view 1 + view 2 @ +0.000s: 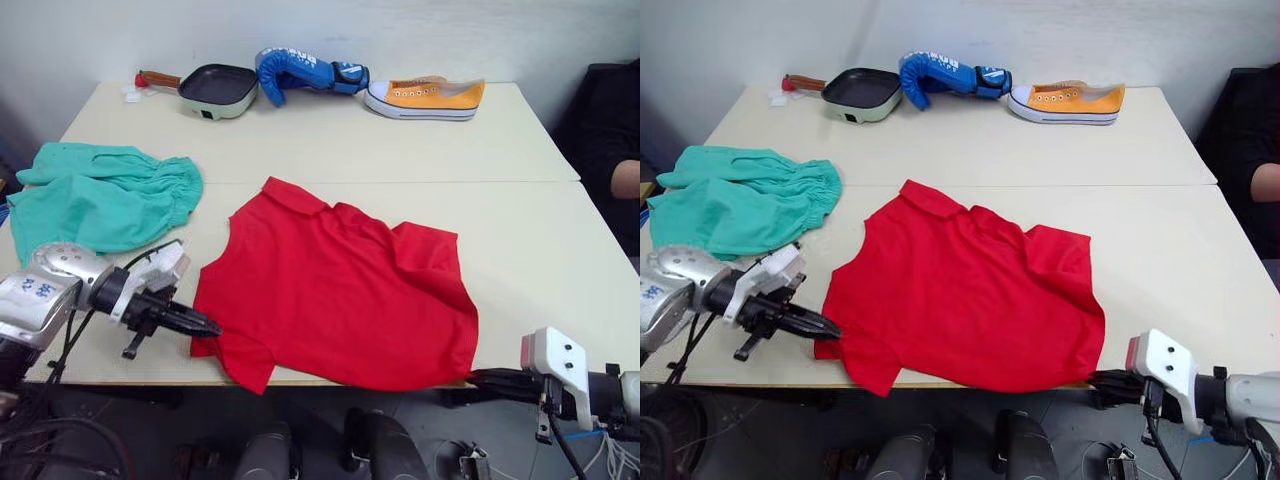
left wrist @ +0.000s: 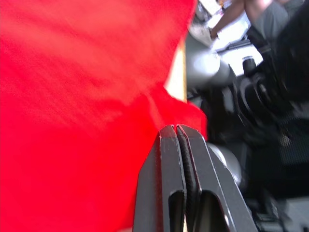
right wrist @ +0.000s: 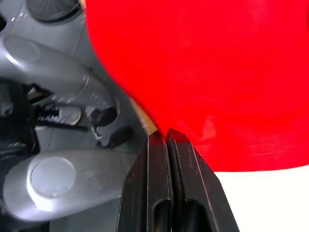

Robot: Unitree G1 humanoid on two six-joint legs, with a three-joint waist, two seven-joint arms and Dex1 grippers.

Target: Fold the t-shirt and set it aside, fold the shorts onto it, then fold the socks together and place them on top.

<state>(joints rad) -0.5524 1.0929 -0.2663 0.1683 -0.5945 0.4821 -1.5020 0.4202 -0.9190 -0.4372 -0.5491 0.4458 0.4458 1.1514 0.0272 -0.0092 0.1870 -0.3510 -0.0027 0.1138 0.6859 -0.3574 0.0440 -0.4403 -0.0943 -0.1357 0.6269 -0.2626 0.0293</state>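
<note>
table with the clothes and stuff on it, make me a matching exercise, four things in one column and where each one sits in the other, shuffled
Things:
1. bright red short-sleeved t-shirt
2. teal-green gathered-waist shorts
3. blue boxing glove
4. orange canvas sneaker with white sole

Places:
A. far edge, to the right of the glove
B. near edge, between the two grippers
C. far edge, between the small green frying pan and the sneaker
D. left side, beyond the left gripper

Pairs: 1-B, 2-D, 3-C, 4-A

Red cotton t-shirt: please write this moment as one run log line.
phase: shirt fold | left hand: shut at red cotton t-shirt near corner | right hand: shut at other near corner | teal fabric shorts: untouched
</note>
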